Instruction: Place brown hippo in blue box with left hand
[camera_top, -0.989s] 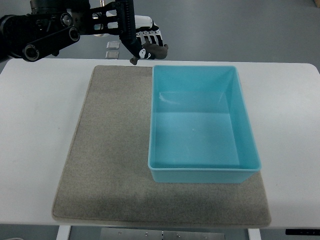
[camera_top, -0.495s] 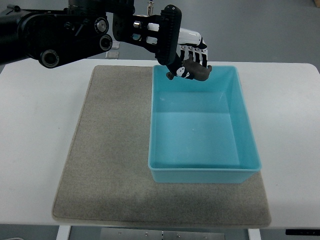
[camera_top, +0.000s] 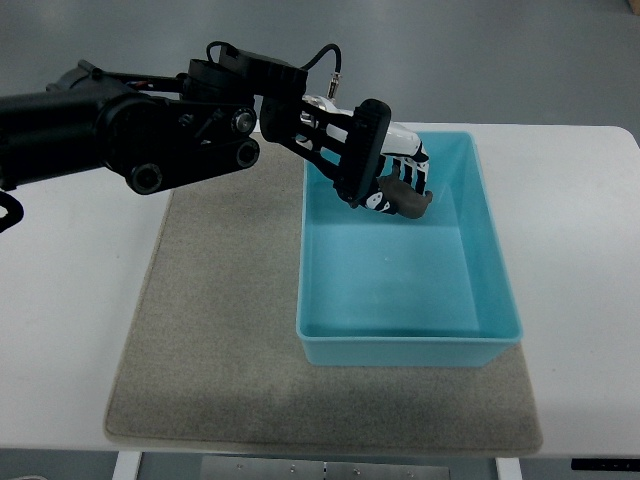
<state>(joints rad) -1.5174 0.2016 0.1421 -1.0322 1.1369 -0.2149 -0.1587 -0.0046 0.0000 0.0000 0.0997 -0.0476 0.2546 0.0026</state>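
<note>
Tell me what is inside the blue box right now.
Over the blue box the left hand holds the brown hippo near the far end. The visible floor is bare; the patch beneath the hand and hippo is covered.

From my camera, the mat lies on the desk, and the box sits on the mat's right part. My left hand reaches in from the left and hangs over the box's far half, its fingers wrapped around the hippo, which is above the box floor.
</note>
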